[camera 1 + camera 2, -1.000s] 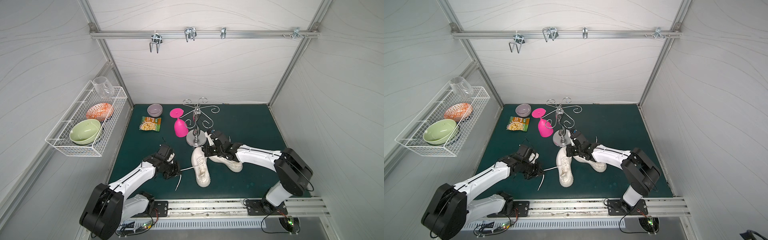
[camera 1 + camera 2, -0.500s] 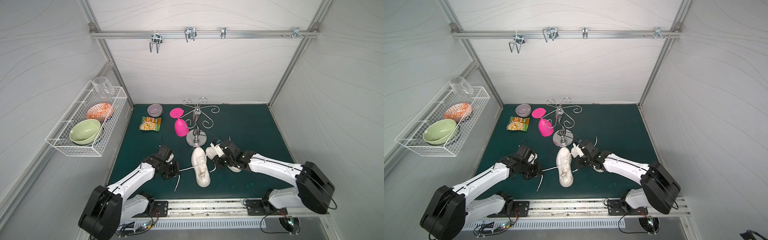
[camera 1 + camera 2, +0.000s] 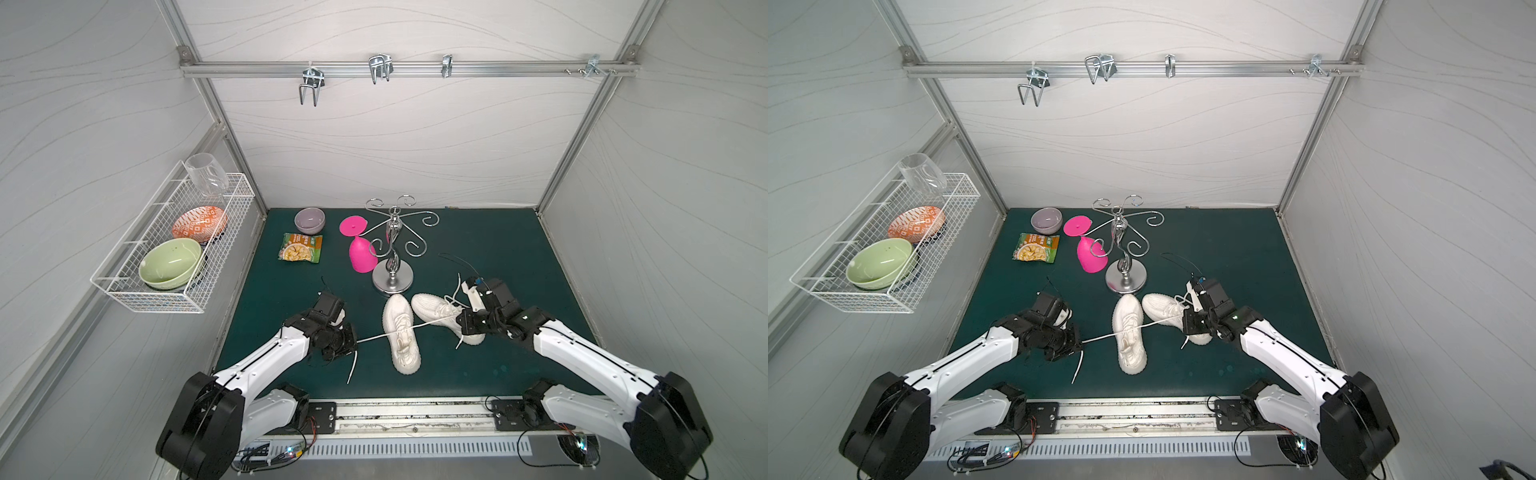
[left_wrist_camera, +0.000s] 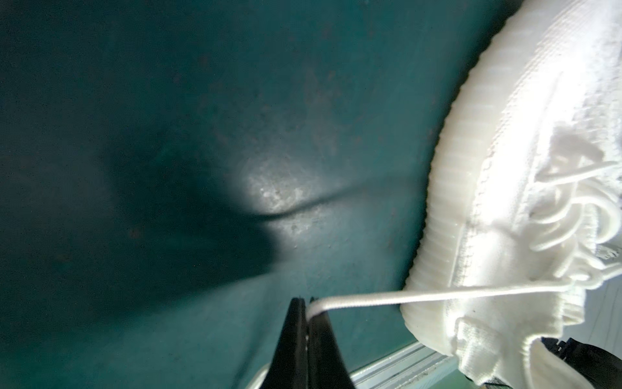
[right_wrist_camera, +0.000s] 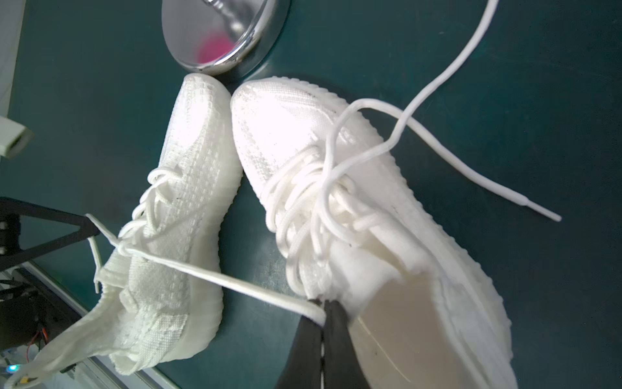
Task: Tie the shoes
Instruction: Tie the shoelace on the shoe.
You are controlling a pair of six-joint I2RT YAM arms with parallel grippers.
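Swung outward, my right gripper [image 3: 458,320] now tautens the lace [image 3: 370,338]; with my left gripper [image 3: 354,341] also clenched on it, I pull evenly, shoe [image 3: 405,353] held still.

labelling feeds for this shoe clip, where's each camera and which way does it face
Both top views: high over the arm bases, looking down on the dark green mat and both arms.
Left wrist: on the left arm, facing past the shut left gripper to one cream-white knit sneaker.
Right wrist: on the right arm, facing past the shut right gripper to that sneaker and its twin.
Shared: both wrist views show the taut white lace.
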